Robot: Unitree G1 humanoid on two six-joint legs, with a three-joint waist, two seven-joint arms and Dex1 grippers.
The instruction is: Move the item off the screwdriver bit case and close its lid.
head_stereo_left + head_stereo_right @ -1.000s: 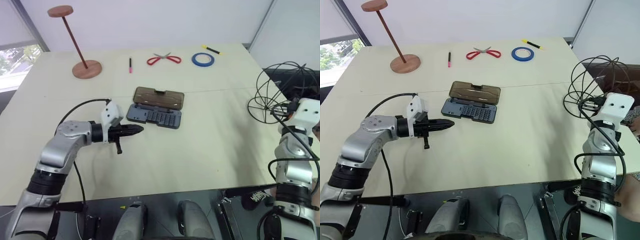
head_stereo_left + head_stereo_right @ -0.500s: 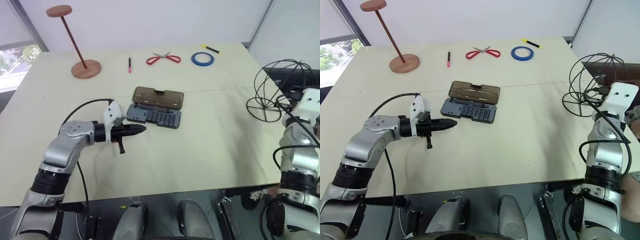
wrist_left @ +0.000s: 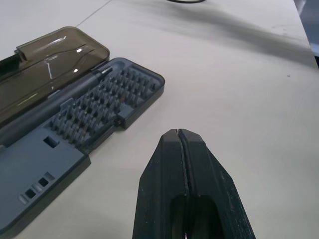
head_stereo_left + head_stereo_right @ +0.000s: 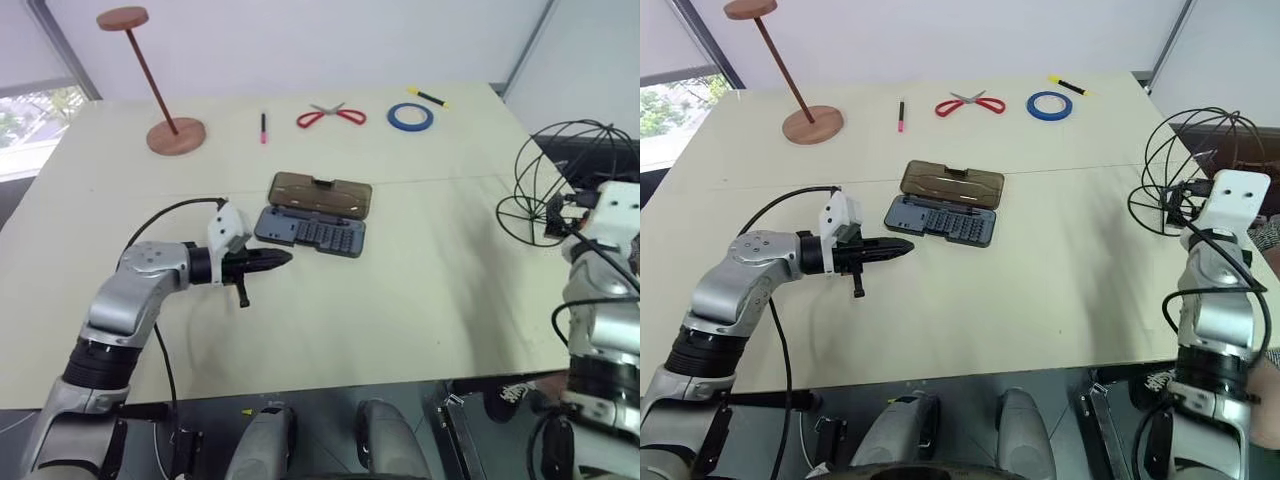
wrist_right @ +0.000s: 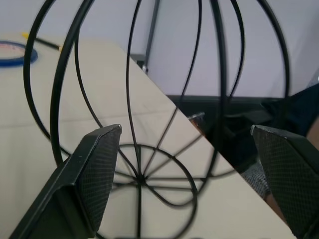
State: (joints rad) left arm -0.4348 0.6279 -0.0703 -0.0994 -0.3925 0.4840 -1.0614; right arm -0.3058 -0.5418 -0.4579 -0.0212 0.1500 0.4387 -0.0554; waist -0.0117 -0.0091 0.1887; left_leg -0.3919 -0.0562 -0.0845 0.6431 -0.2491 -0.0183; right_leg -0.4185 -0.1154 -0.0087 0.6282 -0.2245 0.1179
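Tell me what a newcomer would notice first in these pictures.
The black wire globe cage stands at the table's right edge, with the right tool open before it. Mid-table lies the bit case, its smoky lid flipped open; the shut left tool points at it.

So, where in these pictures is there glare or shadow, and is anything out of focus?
Left wrist view: small bright glints on the lid, the shut left claw close and slightly soft, a soft dark shadow band across the table near the far edge. Right wrist view: the open right claw's fingers look large and near, the wire cage stays sharp. Left eye view: even light, faint shadows.
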